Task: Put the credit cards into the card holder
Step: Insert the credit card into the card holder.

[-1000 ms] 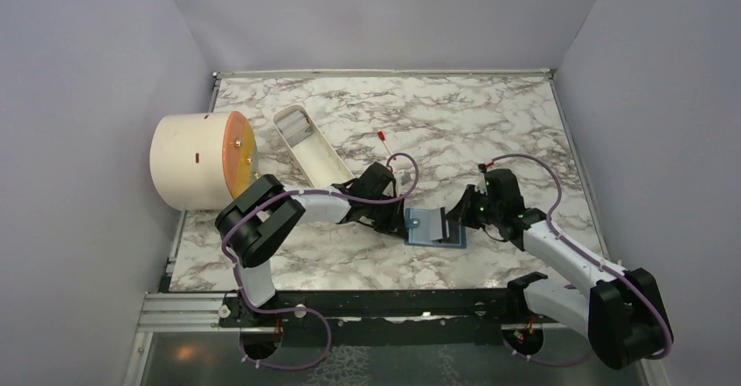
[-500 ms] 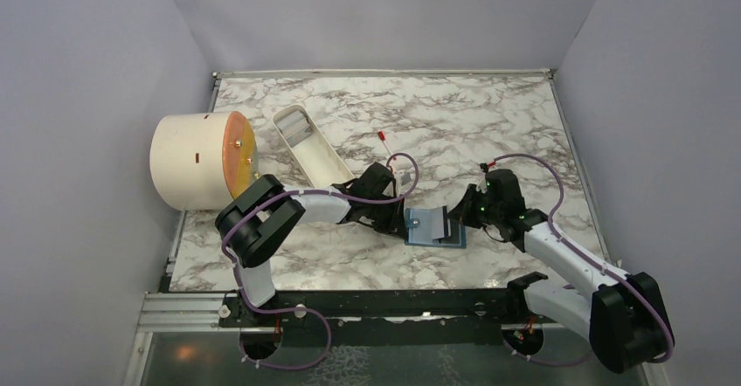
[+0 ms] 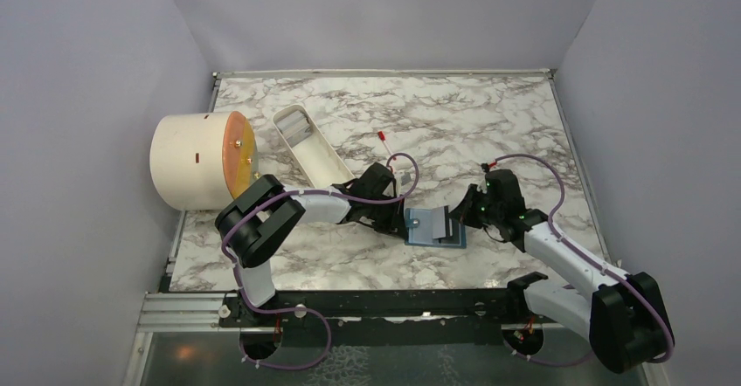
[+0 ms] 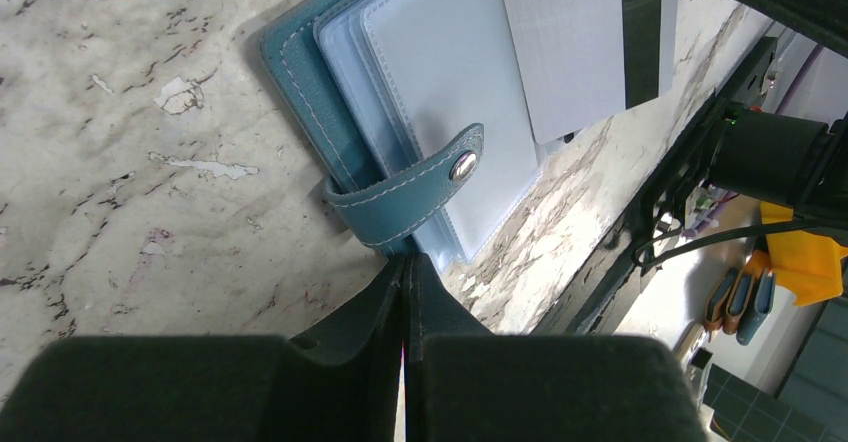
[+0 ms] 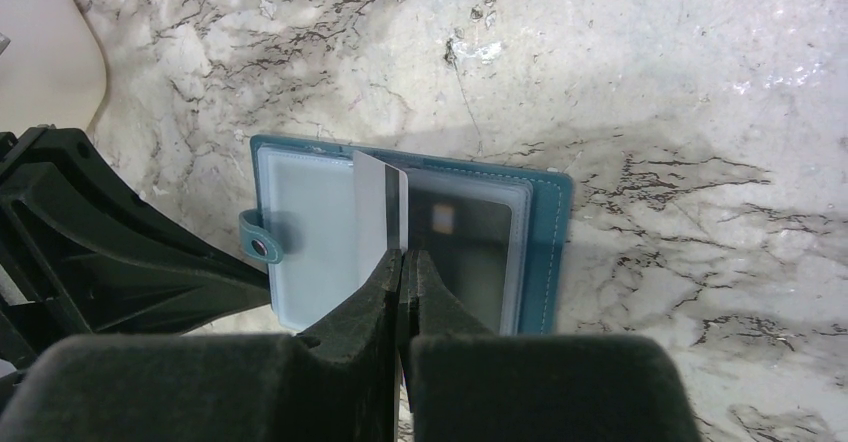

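We note a marble-patterned table (image 3: 454, 115), white with grey veins, walled by plain pale grey panels (image 3: 87, 98). At its left edge a cream cylinder (image 3: 188, 163) lies on its side, its round orange face (image 3: 238, 152) turned toward the table. Just beside it sits a long white oval tray (image 3: 325, 161), set diagonally, with a small grey item (image 3: 297, 127) at its far end. A thin red-tipped stick (image 3: 382, 135) lies mid-table. A metal rail (image 3: 183, 310) runs along the near edge.

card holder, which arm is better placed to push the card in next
Right. The right hand is shut on the grey card, edge-on over the open holder. The left hand is shut on the holder's strap side, so it likely should just pin it.
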Robot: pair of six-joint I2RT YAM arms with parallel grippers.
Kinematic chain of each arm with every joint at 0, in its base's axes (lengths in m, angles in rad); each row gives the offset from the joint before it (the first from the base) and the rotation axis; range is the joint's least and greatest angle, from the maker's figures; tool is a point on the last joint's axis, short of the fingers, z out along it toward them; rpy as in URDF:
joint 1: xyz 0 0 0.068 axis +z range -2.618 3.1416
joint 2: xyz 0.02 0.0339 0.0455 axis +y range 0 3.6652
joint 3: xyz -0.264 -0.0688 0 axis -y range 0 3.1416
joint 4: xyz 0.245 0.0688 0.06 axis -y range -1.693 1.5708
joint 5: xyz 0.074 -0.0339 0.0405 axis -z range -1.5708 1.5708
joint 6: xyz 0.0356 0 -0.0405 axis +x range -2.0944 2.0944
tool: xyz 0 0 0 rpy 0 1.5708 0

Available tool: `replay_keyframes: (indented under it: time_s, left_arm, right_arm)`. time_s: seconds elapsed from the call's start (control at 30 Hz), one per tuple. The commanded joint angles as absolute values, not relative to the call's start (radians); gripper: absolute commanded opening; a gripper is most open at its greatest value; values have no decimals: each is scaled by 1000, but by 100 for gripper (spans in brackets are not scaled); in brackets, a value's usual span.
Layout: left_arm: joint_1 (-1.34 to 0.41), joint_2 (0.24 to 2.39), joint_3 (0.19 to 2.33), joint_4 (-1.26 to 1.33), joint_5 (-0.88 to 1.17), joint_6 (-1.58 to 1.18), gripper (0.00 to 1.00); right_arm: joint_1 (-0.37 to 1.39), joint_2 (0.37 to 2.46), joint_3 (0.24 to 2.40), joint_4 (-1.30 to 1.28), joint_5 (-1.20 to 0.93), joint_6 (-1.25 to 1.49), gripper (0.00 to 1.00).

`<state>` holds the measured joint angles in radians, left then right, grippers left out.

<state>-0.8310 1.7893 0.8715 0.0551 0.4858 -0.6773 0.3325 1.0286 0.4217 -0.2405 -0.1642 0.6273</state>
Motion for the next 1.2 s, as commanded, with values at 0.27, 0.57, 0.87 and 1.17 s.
replay_keyframes:
  time_s: [0.27, 0.57, 0.87, 1.17]
  left_arm:
    - [-838, 1795, 877, 20, 428, -654, 6]
    - [-839, 1802, 888, 16, 425, -652, 6]
    - [-841, 1808, 896, 16, 425, -656, 6]
    - [-842, 1810, 890, 17, 421, -654, 6]
  right_arm:
    - [330, 1049, 429, -252, -127, 619, 1]
    - [330, 1054, 420, -223, -169, 586, 1]
    - [330, 1068, 405, -201, -224, 578, 1]
    - [331, 1063, 392, -200, -256, 592, 1]
